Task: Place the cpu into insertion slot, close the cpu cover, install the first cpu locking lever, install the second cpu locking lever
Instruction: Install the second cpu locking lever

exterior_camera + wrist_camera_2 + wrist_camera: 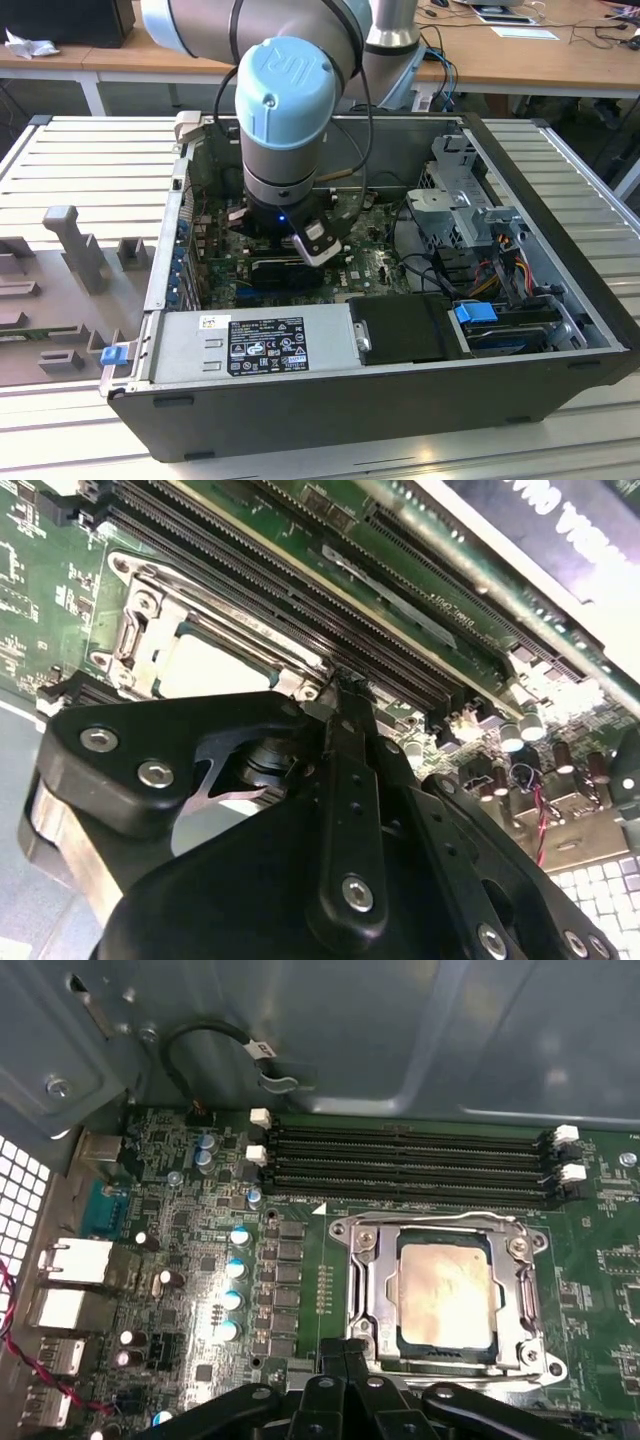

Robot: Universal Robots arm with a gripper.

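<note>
The cpu [445, 1290], a pale silvery-beige square, lies flat in the insertion slot [440, 1353], whose black rim shows along one edge. The silvery cpu cover [372, 1280] lies down around the chip as a frame. My gripper [352, 1348] is shut, its black fingertips together at the edge of the cover. In the second wrist view the gripper [345, 685] touches down by the socket corner beside the memory slots, with the cpu [215, 665] and cover [135, 630] just beyond. In the exterior view my arm's wrist [285, 150] stands straight down into the open computer case.
Long black memory slots [400, 1160] run beside the socket. A grey power supply box [250, 345] lies along the case's near wall, and a metal drive cage [460, 200] with cables stands at the exterior view's right. Capacitors [235, 1270] and rear ports [70, 1260] line the board.
</note>
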